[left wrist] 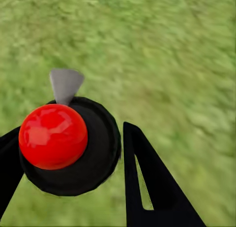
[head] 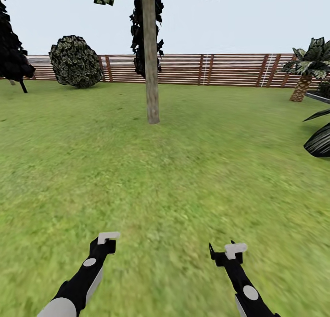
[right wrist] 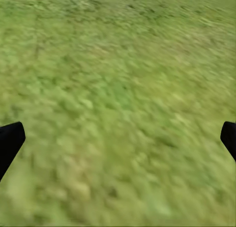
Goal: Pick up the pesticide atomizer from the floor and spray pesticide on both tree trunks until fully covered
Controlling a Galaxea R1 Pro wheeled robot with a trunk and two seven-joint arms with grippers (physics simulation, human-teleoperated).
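The pesticide atomizer [left wrist: 59,138] has a glossy red round top, a black round body and a grey nozzle. In the left wrist view it sits between the black fingers [left wrist: 147,182] of my left gripper [left wrist: 73,131], which is shut on it above the grass. In the head view my left gripper [head: 106,243] and right gripper [head: 229,253] are held low over the lawn. My right gripper [right wrist: 118,143] is open, with only grass between its fingers. A tree trunk [head: 150,74], straight and grey-brown, stands ahead on the lawn with dark foliage [head: 146,28] above.
A brown slatted fence [head: 220,69] closes the far side of the lawn. A round bush [head: 75,61] and a dark tree [head: 11,46] stand at the far left. A palm-like plant [head: 305,74] and striped leaves [head: 318,140] are at the right.
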